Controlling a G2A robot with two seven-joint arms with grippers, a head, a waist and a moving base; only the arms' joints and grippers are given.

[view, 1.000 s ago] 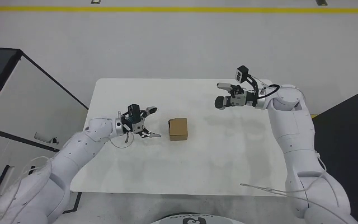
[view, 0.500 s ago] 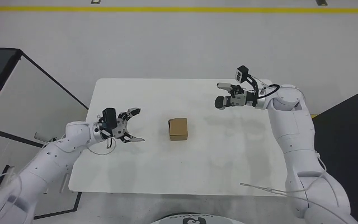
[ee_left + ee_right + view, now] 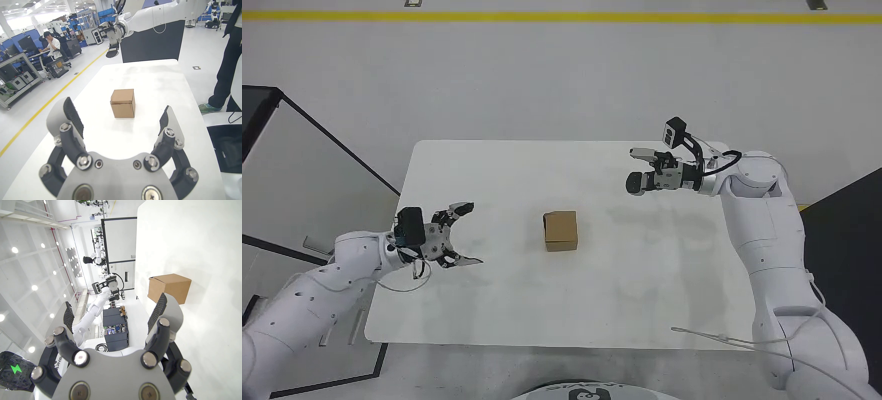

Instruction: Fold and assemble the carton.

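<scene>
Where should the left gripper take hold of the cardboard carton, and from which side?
Pinch the carton across its side walls, probably coming level from where the left gripper is. It stands closed on the table, free all round; its lid seam faces that gripper, so side walls spare the flap.

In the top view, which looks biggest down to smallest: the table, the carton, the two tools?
1. table
2. left tool, spread open, and right tool: these look alike, so they are left unranked
3. carton. The tools may also sit nearer the camera.
</scene>
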